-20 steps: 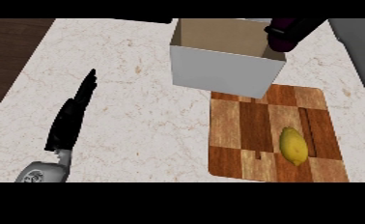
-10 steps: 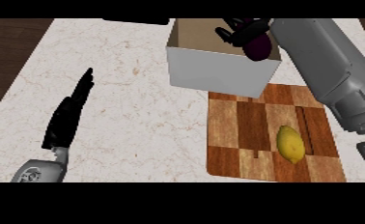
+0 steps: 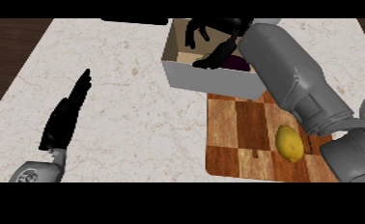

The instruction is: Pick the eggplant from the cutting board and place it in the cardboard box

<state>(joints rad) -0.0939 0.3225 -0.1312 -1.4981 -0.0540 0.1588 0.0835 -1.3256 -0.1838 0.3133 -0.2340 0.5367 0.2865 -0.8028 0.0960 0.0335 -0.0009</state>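
Observation:
The dark purple eggplant [image 3: 236, 63] lies inside the cardboard box [image 3: 212, 78] at the back of the counter, partly hidden by my right forearm. My right hand [image 3: 216, 29] hovers over the box's opening, its fingers spread and straightened above the eggplant, and one fingertip reaches down beside it. The wooden cutting board [image 3: 239, 136] sits just in front of the box and has no eggplant on it. My left hand [image 3: 66, 116] rests open at the lower left with its fingers straight, far from the box.
A yellow lemon [image 3: 288, 143] lies on the right part of the cutting board, close to my right forearm. Dark floor shows beyond the counter's left edge. A dark object sits at the counter's far edge, left of the box.
The right arm has swung left and down over the box. The hand that was curled round the eggplant has spread its fingers, and the eggplant now lies in the box. The left hand has stayed put.

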